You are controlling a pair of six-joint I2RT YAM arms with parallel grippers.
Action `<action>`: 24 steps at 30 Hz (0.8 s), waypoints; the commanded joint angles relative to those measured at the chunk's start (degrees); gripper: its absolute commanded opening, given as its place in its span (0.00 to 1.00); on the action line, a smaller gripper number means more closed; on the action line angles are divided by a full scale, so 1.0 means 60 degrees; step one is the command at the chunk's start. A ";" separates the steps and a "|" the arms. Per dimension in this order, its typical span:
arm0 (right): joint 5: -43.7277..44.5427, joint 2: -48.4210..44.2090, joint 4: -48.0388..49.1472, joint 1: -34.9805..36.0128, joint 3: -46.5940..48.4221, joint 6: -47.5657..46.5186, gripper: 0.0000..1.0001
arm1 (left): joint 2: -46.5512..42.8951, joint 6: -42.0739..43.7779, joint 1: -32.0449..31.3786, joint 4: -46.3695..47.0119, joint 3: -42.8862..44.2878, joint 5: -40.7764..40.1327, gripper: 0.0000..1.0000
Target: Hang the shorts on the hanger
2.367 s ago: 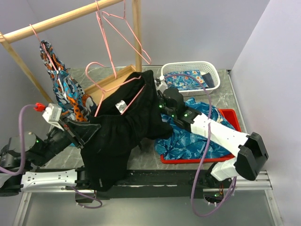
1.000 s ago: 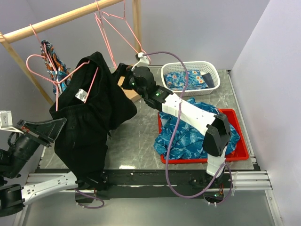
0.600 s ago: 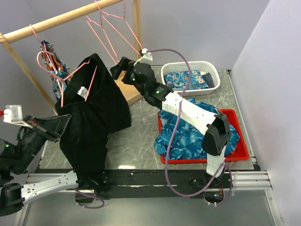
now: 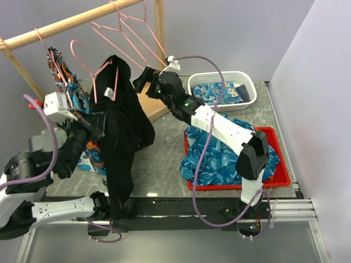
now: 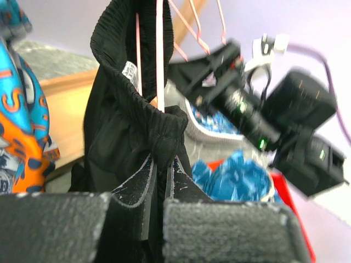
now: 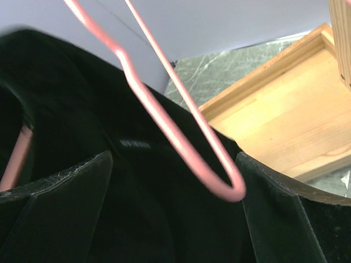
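Note:
The black shorts (image 4: 123, 129) hang floppy from a pink hanger (image 4: 92, 66) whose hook rises just below the wooden rail. The left gripper (image 4: 94, 125) is at their left side. In the left wrist view it (image 5: 163, 159) is shut on a fold of the shorts (image 5: 118, 126), below the hanger's wires (image 5: 159, 60) and a pale label (image 5: 130, 70). The right gripper (image 4: 143, 81) sits open just right of the shorts' top. In the right wrist view its fingers (image 6: 174, 159) stand wide apart, with a pink hanger corner (image 6: 222, 183) loose between them and the shorts (image 6: 77, 115) behind.
The wooden rack (image 4: 71, 22) carries spare pink hangers (image 4: 137, 38) and an orange-and-blue garment (image 4: 59, 68). Its wooden base (image 4: 153, 107) lies behind the shorts. A white basket (image 4: 222, 82) stands at the back right. A red tray (image 4: 277, 142) holds blue patterned cloth (image 4: 219, 159).
The left arm has swung the shorts and hanger up and rightward, toward the rail. The right gripper stays open in nearly the same spot.

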 commanded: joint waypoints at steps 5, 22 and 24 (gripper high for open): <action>-0.0651 -0.0540 -0.0342 -0.0099 0.0310 -0.0106 1.00 | 0.1793 -0.0646 0.0047 -0.0325 0.1906 -0.2074 0.01; -0.1325 -0.1682 -0.0386 -0.0085 -0.0935 -0.0018 1.00 | 0.3918 0.1770 0.0777 0.0553 0.3006 -0.3293 0.01; -0.1368 -0.1800 -0.0386 -0.0085 -0.1125 -0.0003 1.00 | 0.4226 0.1581 0.1013 0.0188 0.3138 -0.3101 0.01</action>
